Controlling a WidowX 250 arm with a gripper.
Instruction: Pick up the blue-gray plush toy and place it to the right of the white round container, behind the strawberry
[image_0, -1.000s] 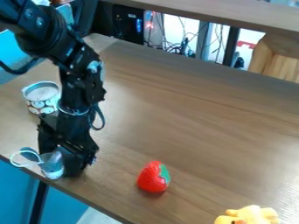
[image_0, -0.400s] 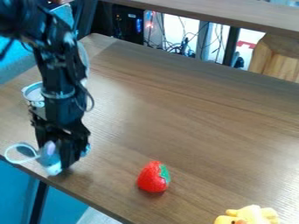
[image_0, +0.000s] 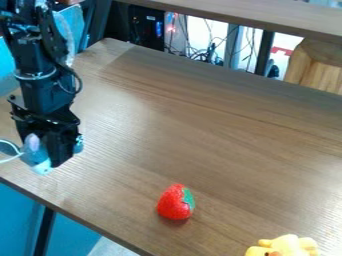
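gripper (image_0: 51, 158) seems closed on a blue object (image_0: 33, 153), its loop (image_0: 12, 143) jutting beyond the fingers (image_0: 63, 150).

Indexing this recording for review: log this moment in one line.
gripper over wooden table, left in view | blue-grey item against it, hold unclear | toy strawberry on table, apart | yellow toy cut off at view's bottom edge

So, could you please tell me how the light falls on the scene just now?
In the camera view, pale glare washes the table toward the lower right, near the yellow toy; also in the camera view, a small dark shadow sits under the toy strawberry.
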